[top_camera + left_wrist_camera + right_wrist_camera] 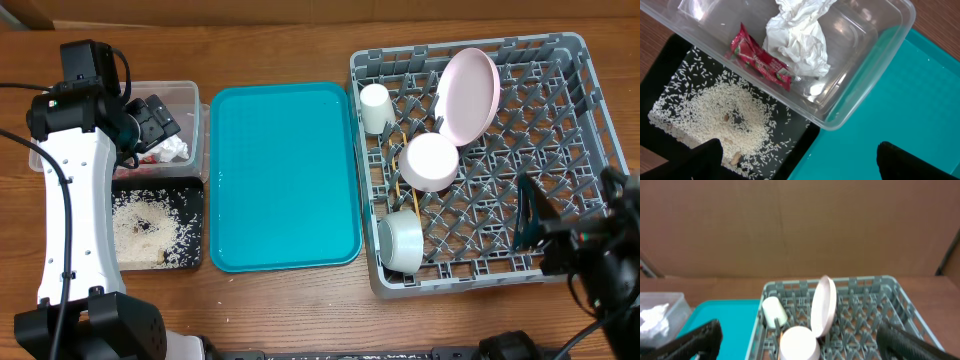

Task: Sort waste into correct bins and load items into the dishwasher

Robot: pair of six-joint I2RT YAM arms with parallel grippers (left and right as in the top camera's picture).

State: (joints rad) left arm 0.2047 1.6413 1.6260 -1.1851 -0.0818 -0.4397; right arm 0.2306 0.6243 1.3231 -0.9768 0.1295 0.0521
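Wooden table (280, 40): crumpled white napkin (797, 40), red sauce packet (760, 57), white rice (715, 117) binned left of teal plastic tray (285, 180); pink plate (468, 95), white bowls (430, 160) racked right. Task apparently done; left fingers (705, 160), right fingers (695, 340) wide, empty.

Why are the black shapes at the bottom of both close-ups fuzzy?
Left wrist view: they are the left gripper's fingers, too near the lens, while the napkin and red sauce packet are sharp. Right wrist view: the right gripper's fingers; the dish rack looks soft.

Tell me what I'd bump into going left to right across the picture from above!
clear tub → teal tray → white cup → pink plate
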